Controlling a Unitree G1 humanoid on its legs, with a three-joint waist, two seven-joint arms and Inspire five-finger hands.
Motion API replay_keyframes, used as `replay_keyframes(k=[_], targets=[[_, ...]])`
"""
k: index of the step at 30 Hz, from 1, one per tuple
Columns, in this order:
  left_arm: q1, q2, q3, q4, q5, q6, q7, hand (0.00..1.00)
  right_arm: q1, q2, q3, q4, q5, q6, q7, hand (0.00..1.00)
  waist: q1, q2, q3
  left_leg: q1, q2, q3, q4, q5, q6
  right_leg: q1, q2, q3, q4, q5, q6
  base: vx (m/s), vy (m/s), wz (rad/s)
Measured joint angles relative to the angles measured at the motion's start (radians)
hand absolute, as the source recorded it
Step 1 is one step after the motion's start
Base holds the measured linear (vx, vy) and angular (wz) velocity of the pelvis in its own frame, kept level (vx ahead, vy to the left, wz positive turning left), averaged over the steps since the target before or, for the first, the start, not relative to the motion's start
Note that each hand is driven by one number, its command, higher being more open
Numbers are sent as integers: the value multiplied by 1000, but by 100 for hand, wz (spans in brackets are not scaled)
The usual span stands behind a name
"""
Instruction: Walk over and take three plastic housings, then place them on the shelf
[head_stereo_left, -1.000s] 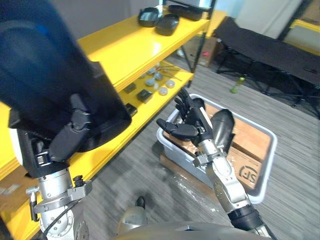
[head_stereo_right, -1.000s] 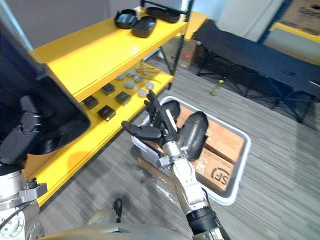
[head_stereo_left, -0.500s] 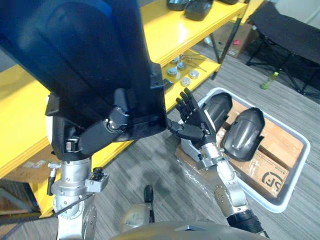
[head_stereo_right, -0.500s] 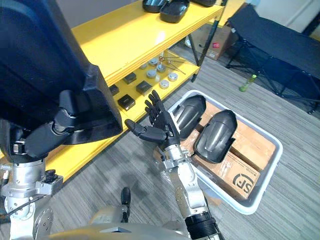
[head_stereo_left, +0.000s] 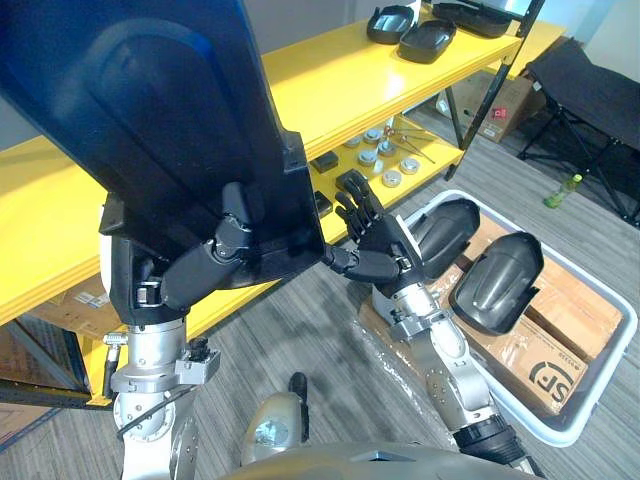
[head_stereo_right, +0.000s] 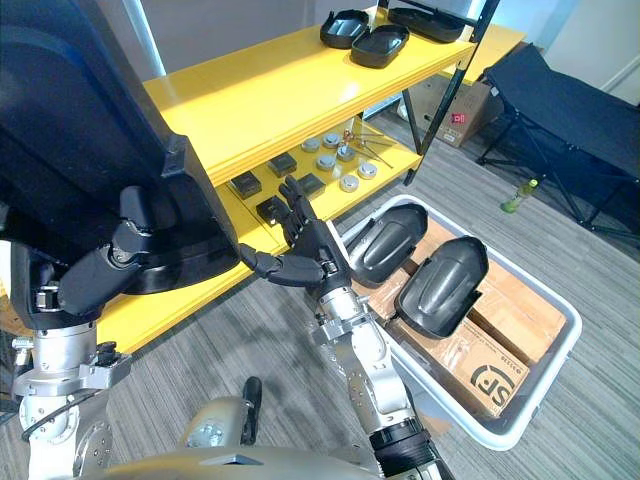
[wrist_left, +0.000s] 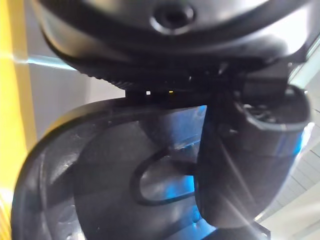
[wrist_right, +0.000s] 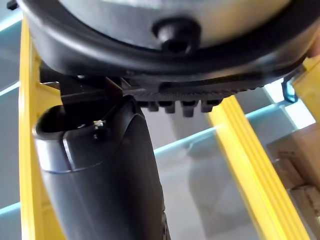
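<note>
My left hand is shut on a large black plastic housing, held upright and close, in front of the yellow shelf. In the left wrist view the housing's hollow inside shows past my thumb. My right hand is open with fingers spread, just beside the housing's lower corner, thumb pointing at it. Two more dark housings lie in a white bin on the floor. Other housings rest on the shelf's top board.
Small black blocks and round metal parts sit on the lower shelf board. Cardboard boxes lie under the housings in the bin. A black cot and a green bottle stand at the far right.
The camera has shifted. The held housing is still at about the same height in front of me. My right hand has moved from over the bin towards the housing's lower corner.
</note>
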Motion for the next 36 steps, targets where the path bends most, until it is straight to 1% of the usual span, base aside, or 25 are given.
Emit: replay_keyframes(k=[2,3,4,5,6,7,8,10,13,14,16,18,20,21,23,25,27,28,29,30,31,32,33,34,36], targets=[[-4,4,43,-1,32,-4,6,0,0,6,-9,0,5,-34,-14,100,23,-15,0,-17,-5,21,96,-77,28,22,-16,1,2,-17,-22,50,122,-1],[-4,8,52,0,43,-4,10,0,6,9,-13,0,14,-43,-13,100,25,-19,-2,-14,-13,22,110,-98,33,34,-23,0,9,-27,-54,179,165,11],[-9,7,63,8,64,-5,16,0,9,6,-23,-1,41,-56,-6,100,23,-16,-4,-5,-29,16,120,-131,38,-5,-54,33,167,5,-170,216,258,40],[-10,17,72,15,79,-3,22,0,9,6,-29,-1,82,-60,1,100,6,-13,-12,17,-50,-11,93,-132,56,-113,-91,130,356,117,-246,228,266,54],[-15,32,76,16,94,-3,32,0,8,8,-36,-1,104,-64,10,100,-6,-15,-13,29,-51,-28,73,-129,61,-157,-92,186,426,140,-225,185,213,80],[-43,68,83,29,120,-2,53,0,3,17,-54,-2,139,-68,26,100,-19,-13,-13,48,-68,-58,34,-122,74,-227,-69,253,522,103,-173,293,169,77],[-76,90,85,54,142,-1,82,0,-14,14,-70,-6,165,-69,41,100,-19,-22,-17,93,-91,-81,-20,-108,85,-277,-25,282,531,45,-131,255,129,64],[-104,91,86,82,142,0,100,0,-40,8,-93,-17,165,-69,49,100,-20,-21,-17,140,-117,-103,-63,-96,74,-300,16,283,457,3,-116,251,102,47],[-140,90,83,122,141,0,125,0,-91,-15,-150,-82,255,-69,74,100,-35,-10,-23,181,-155,-171,-92,-88,83,-387,113,367,268,7,-103,283,69,77],[-137,88,82,129,140,0,125,0,-100,-17,-175,-125,278,-71,75,100,-46,-1,-23,195,-169,-198,-93,-88,83,-408,129,416,218,24,-75,302,25,107],[-127,85,84,145,127,1,119,0,-123,-30,-192,-148,282,-81,76,100,-47,0,-24,246,-186,-208,-107,-88,83,-410,132,440,167,48,-50,403,-43,86],[-118,79,86,145,95,1,108,0,-160,-55,-192,-149,288,-81,80,100,-45,-8,-32,285,-193,-211,-108,-101,63,-395,140,433,104,101,-75,309,-66,64],[-118,80,99,145,84,1,107,0,-199,-61,-192,-149,289,-76,77,100,-45,-32,-50,300,-201,-211,-108,-124,37,-381,162,421,23,257,-108,349,-136,53],[-110,60,102,147,81,1,104,0,-216,-78,-192,-149,289,-73,76,100,-38,-20,-61,306,-187,-214,-99,-151,41,-354,173,389,-15,246,-131,358,-136,25],[-103,37,100,147,60,4,101,0,-222,-85,-202,-149,290,-62,76,100,-24,0,-70,307,-157,-219,-96,-169,28,-315,206,384,-80,252,-136,326,-87,-2],[-105,34,90,147,64,28,100,0,-198,-85,-247,-149,293,-55,77,100,-39,12,-76,299,-135,-205,-68,-185,1,-275,225,360,-133,252,-137,286,-59,21],[-110,32,66,154,73,44,92,0,-150,-88,-315,-149,297,-56,82,100,-70,31,-68,245,-123,-105,99,-186,-3,-198,230,325,-191,250,-137,236,-10,41],[-117,30,66,159,75,44,86,0,-145,-92,-329,-150,299,-56,84,100,-79,37,-62,214,-118,-72,185,-179,-19,-173,221,315,-207,249,-137,135,61,38],[-148,32,65,175,94,45,75,0,-142,-102,-359,-154,317,-62,95,100,-78,43,-55,146,-78,4,301,-236,-2,-145,202,305,-221,246,-140,76,75,28],[-168,37,64,186,103,44,65,0,-144,-101,-381,-155,317,-72,97,100,-73,45,-55,118,-51,33,309,-256,16,-142,192,304,-221,246,-140,60,81,35],[-200,46,64,198,107,45,42,0,-158,-103,-418,-156,316,-89,98,100,-79,49,-52,74,7,54,269,-269,4,-142,170,289,-216,245,-138,41,89,25],[-215,46,60,197,107,44,23,0,-165,-110,-440,-161,315,-102,98,100,-86,66,-48,70,66,50,161,-245,-45,-132,158,280,-212,237,-125,39,128,21],[-215,46,57,195,106,43,13,0,-163,-115,-446,-166,313,-107,98,100,-89,83,-51,76,97,40,97,-207,-62,-125,158,279,-211,232,-104,55,247,4],[-216,48,43,197,103,46,-8,0,-159,-126,-455,-178,312,-114,100,100,-100,124,-58,88,149,11,2,-88,-111,-122,162,280,-195,217,-61,65,317,-11],[-215,65,17,192,104,74,-37,0,-145,-109,-457,-190,315,-123,100,100,-112,99,-55,131,79,37,-49,-80,-82,-131,100,313,-172,205,-55,55,318,-16]])
